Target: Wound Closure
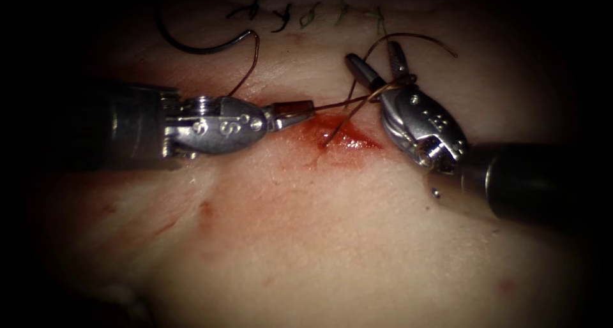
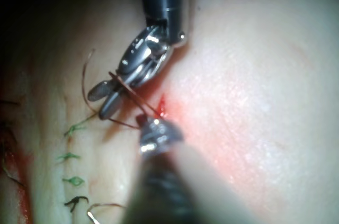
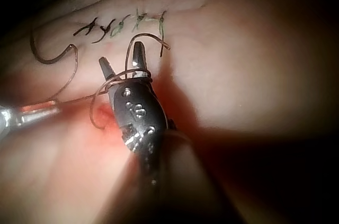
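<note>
The left tool (image 1: 300, 113) comes in from the left over the tissue (image 1: 306, 238), its fingers (image 1: 290, 111) closed on the thread (image 1: 338, 102) just left of the cut (image 1: 338, 136). Red fluid (image 1: 348, 143) lies in and around the cut. The right tool (image 1: 377, 63) comes in from the right with its fingers (image 1: 361, 69) spread open and pointing up; thread is looped around them near their base. From that loop one strand runs down into the cut and another arcs up and to the right. The curved needle (image 1: 191, 44) lies free on the tissue at upper left, held by neither tool, with thread trailing from its end. A row of dark and green stitches (image 1: 300, 12) runs along the top.
</note>
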Motion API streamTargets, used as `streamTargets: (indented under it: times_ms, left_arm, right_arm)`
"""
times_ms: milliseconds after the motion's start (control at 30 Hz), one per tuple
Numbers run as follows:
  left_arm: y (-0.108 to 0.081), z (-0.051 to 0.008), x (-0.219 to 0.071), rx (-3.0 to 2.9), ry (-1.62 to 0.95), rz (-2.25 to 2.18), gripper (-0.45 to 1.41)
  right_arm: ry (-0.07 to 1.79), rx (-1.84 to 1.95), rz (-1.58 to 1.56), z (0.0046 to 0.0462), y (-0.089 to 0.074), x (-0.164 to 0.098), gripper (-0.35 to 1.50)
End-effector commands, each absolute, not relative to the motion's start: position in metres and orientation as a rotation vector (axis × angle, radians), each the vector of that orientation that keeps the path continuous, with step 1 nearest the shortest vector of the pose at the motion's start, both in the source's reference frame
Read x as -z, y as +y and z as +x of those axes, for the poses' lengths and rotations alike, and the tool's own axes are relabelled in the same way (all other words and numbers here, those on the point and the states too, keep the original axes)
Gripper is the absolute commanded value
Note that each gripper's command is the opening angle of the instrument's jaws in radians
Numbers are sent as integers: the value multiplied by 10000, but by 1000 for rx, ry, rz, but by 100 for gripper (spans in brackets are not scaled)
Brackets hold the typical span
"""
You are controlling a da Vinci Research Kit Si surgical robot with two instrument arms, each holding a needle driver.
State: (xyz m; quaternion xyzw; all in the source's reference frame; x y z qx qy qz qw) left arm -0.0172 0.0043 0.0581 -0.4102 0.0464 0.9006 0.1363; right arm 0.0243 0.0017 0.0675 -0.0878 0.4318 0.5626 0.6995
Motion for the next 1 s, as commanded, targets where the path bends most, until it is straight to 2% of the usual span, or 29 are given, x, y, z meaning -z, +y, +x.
streamTargets:
  times_ms: [33, 633, 1000]
  left_arm:
    - [42, -177, -589, -2605, 135, -1190, -45]
    - [82, -177, -624, -2618, 151, -1161, -45]
    - [79, -176, -626, -2627, 148, -1150, -45]
  right_arm:
    - [963, -1252, -189, 251, 17, -683, 121]
    - [949, -1250, -159, 255, 38, -704, 118]
    - [950, -1248, -154, 255, 37, -703, 106]
